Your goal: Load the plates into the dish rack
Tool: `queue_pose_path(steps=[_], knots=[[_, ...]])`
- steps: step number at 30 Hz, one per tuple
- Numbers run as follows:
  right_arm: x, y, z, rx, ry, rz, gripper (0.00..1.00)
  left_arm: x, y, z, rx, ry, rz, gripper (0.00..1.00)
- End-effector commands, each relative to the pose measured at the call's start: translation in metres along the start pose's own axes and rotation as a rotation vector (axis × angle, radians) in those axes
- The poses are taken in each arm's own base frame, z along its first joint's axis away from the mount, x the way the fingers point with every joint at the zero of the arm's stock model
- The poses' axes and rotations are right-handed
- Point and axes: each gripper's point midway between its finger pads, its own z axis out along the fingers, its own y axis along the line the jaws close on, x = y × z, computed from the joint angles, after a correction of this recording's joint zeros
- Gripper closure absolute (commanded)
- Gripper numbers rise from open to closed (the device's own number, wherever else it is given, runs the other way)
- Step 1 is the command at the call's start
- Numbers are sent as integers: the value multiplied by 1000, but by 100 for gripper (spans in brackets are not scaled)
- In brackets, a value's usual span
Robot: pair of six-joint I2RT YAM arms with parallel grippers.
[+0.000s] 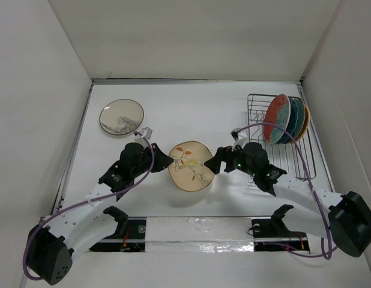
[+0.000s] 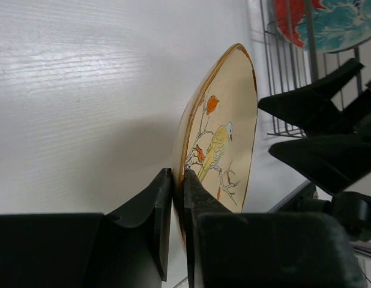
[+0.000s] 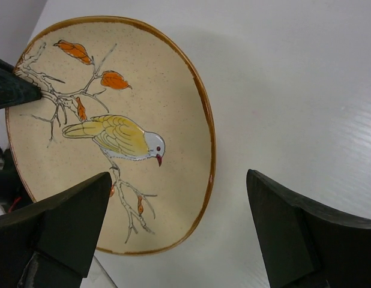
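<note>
The plate (image 1: 190, 166) is clamped at its rim by the left gripper (image 2: 176, 177). The right gripper (image 3: 179, 192), spread wide, should be closed squarely on the far rim before release.

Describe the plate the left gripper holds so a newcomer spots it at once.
Above the white table, between the two arms and left of the dish rack, is the tan plate, its rim pinched by the left gripper. Only it shows a yellow bird on a branch.

Plates (image 1: 286, 117) six: four in dish rack (image 1: 284, 163), cream plate (image 1: 121, 116), tan bird plate (image 1: 190, 166). Rack one. Arms (image 1: 89, 207) two.
</note>
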Motion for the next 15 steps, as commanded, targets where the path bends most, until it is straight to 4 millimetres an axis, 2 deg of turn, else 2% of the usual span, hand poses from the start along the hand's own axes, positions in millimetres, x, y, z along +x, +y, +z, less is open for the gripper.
queue_pose_path(steps=[1,7,10,11,12,13,14,15], knots=[[-24,24,6,-120,-77,-12,1,-48,-77,-28,285,-133,-9,100],[-25,27,12,-176,-90,-12,1,-52,-112,-51,437,-117,3,100],[-27,45,5,-275,-103,-18,7,-57,-121,-59,467,-122,17,100],[-29,51,1,-312,-119,-25,12,-56,-121,-60,462,-120,20,100],[-29,57,-2,-343,-121,-29,21,-57,-120,-59,453,-125,27,100],[-28,66,-7,-397,-111,-27,47,-58,-119,-60,442,-127,31,100],[-30,71,-9,-421,-118,-31,60,-60,-117,-60,431,-138,32,100],[-29,73,-11,-435,-117,-33,69,-62,-117,-60,427,-145,40,100]])
